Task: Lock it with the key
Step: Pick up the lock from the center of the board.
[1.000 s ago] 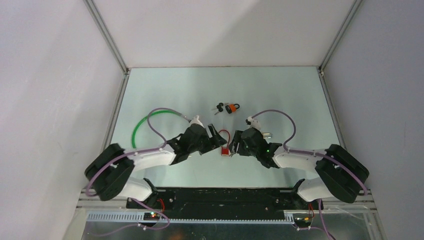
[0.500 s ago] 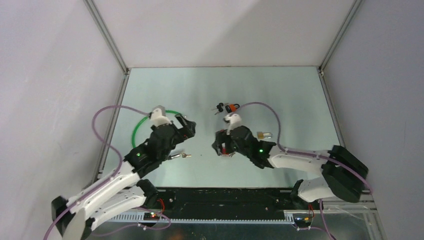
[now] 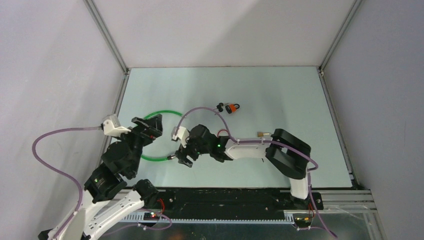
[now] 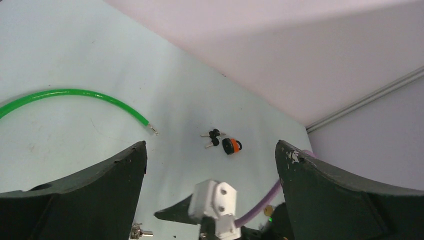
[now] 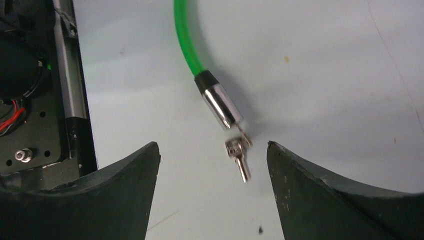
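Pale green bench (image 3: 280, 100) seen from above, with two black and white arms mounted at its near edge.

The right arm (image 3: 250, 149) stretches low across the bench toward the left. Its elbow is folded near its own side and its wrist is turned down. The left arm (image 3: 115, 160) is raised over the left edge of the bench. The left hand (image 3: 150, 125) is lifted clear, its fingers spread wide and holding nothing.

A green cable (image 3: 167, 112) lies in a loop on the left part of the bench, under and between the two hands. The right hand (image 3: 181, 159) hangs just over one end of it, open and empty.

In the right wrist view, that chrome end (image 5: 222, 107) lies on the bench just ahead of the gap between the fingers (image 5: 125, 190). Its long axis runs diagonally, from upper left to lower right, so it sits skewed rather than square to the fingers. A small metal pin (image 5: 240, 159) lies just beside its tip. Whether the two touch is unclear.

An orange padlock (image 3: 231, 108) lies well apart from both hands, farther back near the middle of the bench. The keys (image 3: 220, 106) lie just beside it on its left.

The right hand is plainly the nearer to the cable end. Gripping it would probably call for a twist of the wrist to square up, then a short drop.
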You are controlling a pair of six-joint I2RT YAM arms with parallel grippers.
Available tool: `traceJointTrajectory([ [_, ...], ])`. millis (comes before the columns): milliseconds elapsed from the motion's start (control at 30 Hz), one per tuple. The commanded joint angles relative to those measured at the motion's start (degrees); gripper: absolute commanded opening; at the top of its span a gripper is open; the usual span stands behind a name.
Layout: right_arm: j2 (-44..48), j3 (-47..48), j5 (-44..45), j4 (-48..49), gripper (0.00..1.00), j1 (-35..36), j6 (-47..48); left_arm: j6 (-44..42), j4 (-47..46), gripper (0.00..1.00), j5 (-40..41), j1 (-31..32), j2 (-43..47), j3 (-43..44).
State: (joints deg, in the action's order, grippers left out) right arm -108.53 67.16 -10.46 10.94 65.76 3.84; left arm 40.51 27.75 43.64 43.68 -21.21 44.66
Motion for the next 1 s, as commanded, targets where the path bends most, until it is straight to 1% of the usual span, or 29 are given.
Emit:
traceJointTrajectory([
  [0, -4.93, 8.35, -8.77, -2.22, 0.81, -0.19, 12.92, -1.30, 2.59, 1.00, 1.27, -0.25, 1.60, 1.77],
  [133, -11.49, 14.89, -11.03, -6.73, 0.80, -0.19, 18.54, -1.49, 3.36, 1.00, 0.66, -0.26, 2.18, 2.80],
  [267, -17.14, 22.15, -12.82, -13.18, 0.77, -0.15, 21.92, -2.10, 4.20, 1.00, 0.36, -0.21, 2.37, 3.70],
  [400, -20.96, 26.87, -12.76, -16.46, 0.68, 0.25, 23.30, -2.42, 4.60, 1.00, 0.29, -0.26, 2.80, 4.11],
  [533, -23.10, 28.84, -7.35, -16.47, 0.58, 0.99, 22.86, -2.61, 4.89, 1.00, 0.38, -0.24, 2.88, 4.12],
  [633, -23.56, 29.55, -5.19, -17.37, 0.41, 1.21, 23.25, -2.79, 5.00, 1.00, 0.52, -0.25, 2.54, 4.07],
  [667, -23.56, 29.71, -4.84, -18.35, 0.31, 1.17, 23.42, -2.80, 5.07, 1.00, 0.59, -0.24, 2.51, 4.10],
  [700, -23.37, 29.97, -4.15, -18.91, 0.26, 1.15, 23.72, -2.80, 5.05, 1.00, 0.69, -0.26, 2.32, 4.07],
  [733, -23.16, 29.96, -3.88, -19.68, 0.15, 0.98, 23.83, -2.76, 5.06, 1.00, 0.76, -0.22, 2.27, 3.99],
  [767, -22.41, 29.66, -3.37, -19.92, 0.10, 0.88, 23.82, -2.69, 5.05, 1.00, 1.10, -0.25, 2.13, 3.92],
  [800, -21.89, 29.24, -3.35, -19.78, 0.03, 0.56, 23.70, -2.57, 5.08, 1.00, 1.28, -0.26, 2.09, 3.82],
  [867, -19.59, 26.05, -4.30, -17.70, 0.00, -0.23, 22.64, -1.58, 5.32, 1.00, 2.19, -0.19, 1.91, 3.40],
  [967, -14.35, 21.23, -8.35, -13.04, 0.00, -1.72, 19.55, 2.74, 5.98, 1.00, 4.90, -0.23, 1.72, 0.94],
])
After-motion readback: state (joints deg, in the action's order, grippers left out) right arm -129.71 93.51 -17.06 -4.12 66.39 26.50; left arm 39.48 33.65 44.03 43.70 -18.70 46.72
